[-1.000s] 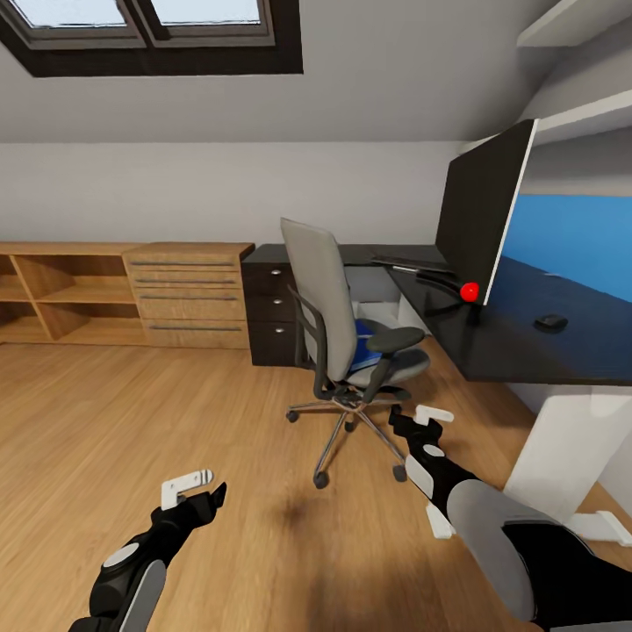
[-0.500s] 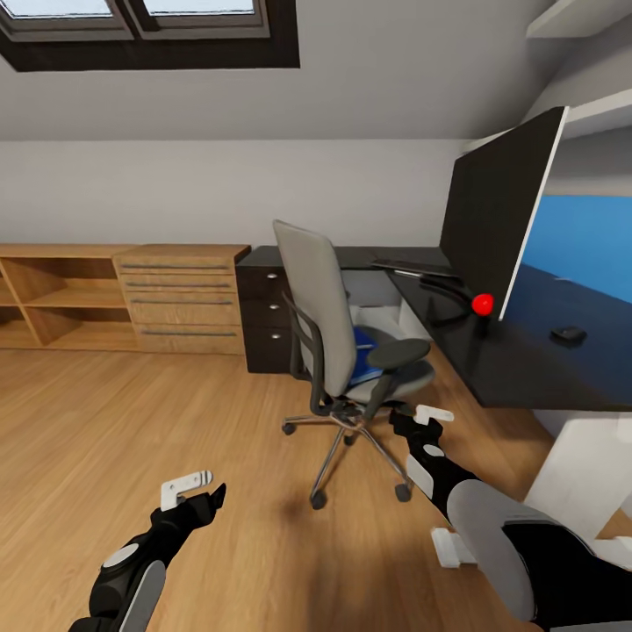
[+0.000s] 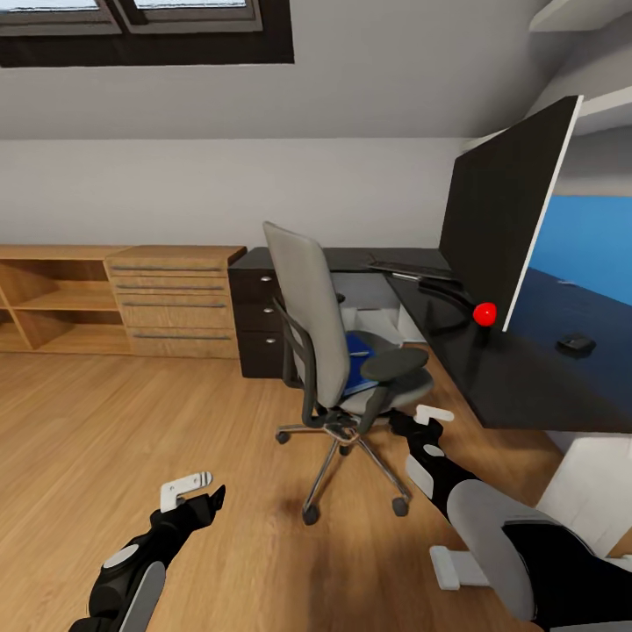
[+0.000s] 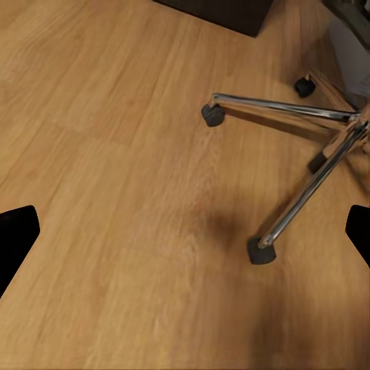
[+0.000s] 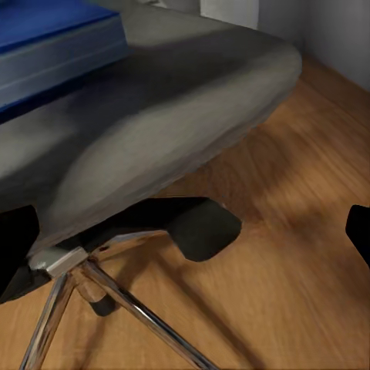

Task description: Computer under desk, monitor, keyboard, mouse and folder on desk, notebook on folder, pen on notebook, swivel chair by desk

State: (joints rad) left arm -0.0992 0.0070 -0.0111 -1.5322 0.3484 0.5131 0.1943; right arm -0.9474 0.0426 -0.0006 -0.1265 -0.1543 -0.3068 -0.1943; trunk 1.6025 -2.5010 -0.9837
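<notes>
Right gripper (image 3: 420,420): jaws apart, empty, low at front edge of swivel chair (image 3: 329,342) seat, near its chrome base. Left gripper (image 3: 195,494): jaws apart, empty, over bare wooden floor (image 3: 105,421), well apart from chair.

Folder (image 3: 357,362): flat on chair seat; seen close in right wrist view (image 5: 54,38), above gripper level.

Desk (image 3: 491,360): carries monitor (image 3: 509,211), keyboard (image 3: 411,267) toward far corner, mouse (image 3: 577,342) beyond monitor base. Notebook, pen: not made out. Pale box beneath desk, probably computer; not confirmed.

Step in hand, as judged: approach to chair for folder pickup.

Next move, as judged:
1. Raise right gripper above seat level.
2. Align open jaws with near edge of folder.
3. Close on edge; lift clear of armrest (image 3: 395,362).

Caution: chair on castors; liable to roll under contact.
</notes>
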